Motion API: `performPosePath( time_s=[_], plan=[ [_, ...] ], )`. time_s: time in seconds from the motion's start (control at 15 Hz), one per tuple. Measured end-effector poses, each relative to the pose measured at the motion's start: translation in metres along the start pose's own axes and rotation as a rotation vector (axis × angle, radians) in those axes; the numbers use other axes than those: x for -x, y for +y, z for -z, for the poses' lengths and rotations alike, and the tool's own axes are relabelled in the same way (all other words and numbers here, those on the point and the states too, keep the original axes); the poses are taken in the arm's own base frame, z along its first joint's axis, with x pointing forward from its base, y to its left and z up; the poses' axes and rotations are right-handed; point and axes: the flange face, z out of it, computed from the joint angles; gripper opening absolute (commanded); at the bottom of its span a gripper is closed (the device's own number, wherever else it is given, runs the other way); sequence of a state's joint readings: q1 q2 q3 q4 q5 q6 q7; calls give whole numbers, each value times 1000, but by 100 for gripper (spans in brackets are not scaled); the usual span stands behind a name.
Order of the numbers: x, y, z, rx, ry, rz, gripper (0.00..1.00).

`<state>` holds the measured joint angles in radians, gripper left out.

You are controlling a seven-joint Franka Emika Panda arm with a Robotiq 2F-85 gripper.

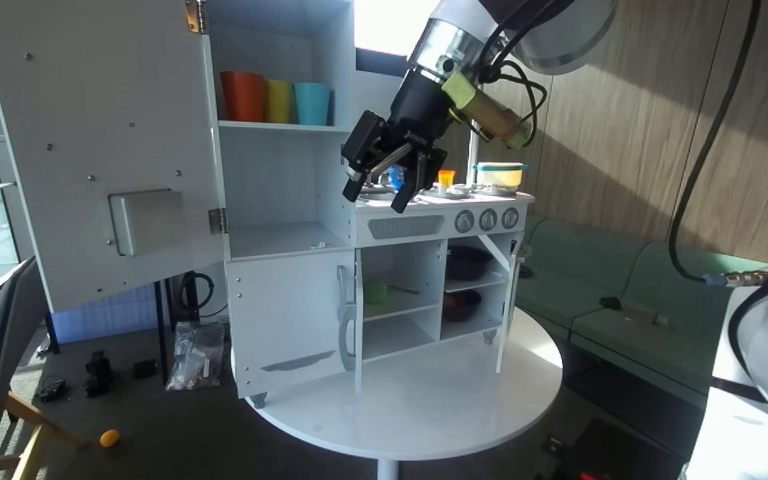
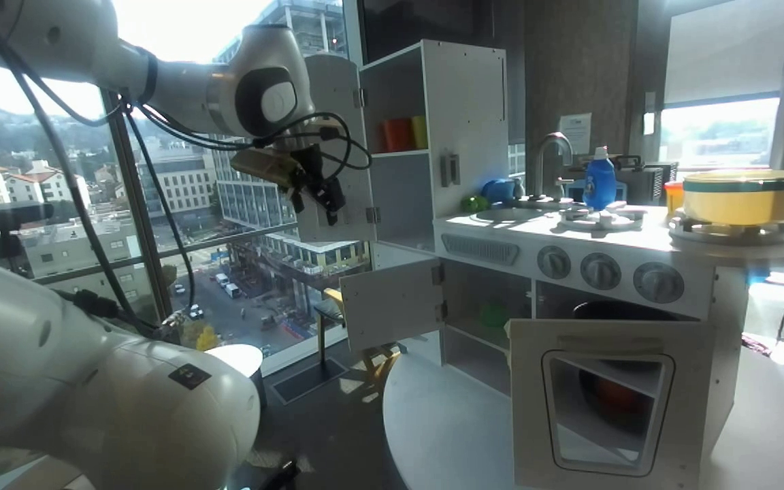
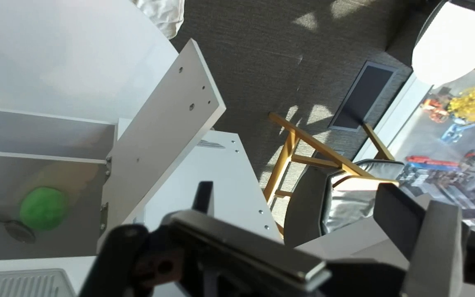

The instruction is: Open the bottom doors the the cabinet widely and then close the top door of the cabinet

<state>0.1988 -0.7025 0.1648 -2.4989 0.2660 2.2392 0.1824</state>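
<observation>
The white cabinet stands on a round table. Its top door is swung wide open, and shows behind the arm in an exterior view. Both bottom doors are open. The plain bottom door stands out from the counter section and shows in the wrist view. The oven-window bottom door also stands out, seen nearly edge-on in an exterior view. My gripper is open and empty, raised in front of the column. Its spread fingers show in the wrist view, apart from the doors.
Red, yellow and blue cups stand on the upper shelf. The column's plain lower door is shut. A yellow pot and blue bottle stand on the counter. A green bowl is inside. A chair stands near the window.
</observation>
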Motion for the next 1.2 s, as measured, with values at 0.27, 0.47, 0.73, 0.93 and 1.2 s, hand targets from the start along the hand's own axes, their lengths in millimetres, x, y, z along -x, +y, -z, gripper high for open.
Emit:
performPosePath(
  time_s=[0.27,0.47,0.73,0.93,1.2],
  plan=[
    [25,-69,8,-65,0,24,100],
    [36,-118,25,-79,68,12,100],
    [34,-166,30,-9,192,-33,100],
    [20,-192,24,71,273,-80,100],
    [-4,-221,27,125,356,-112,100]
  ],
)
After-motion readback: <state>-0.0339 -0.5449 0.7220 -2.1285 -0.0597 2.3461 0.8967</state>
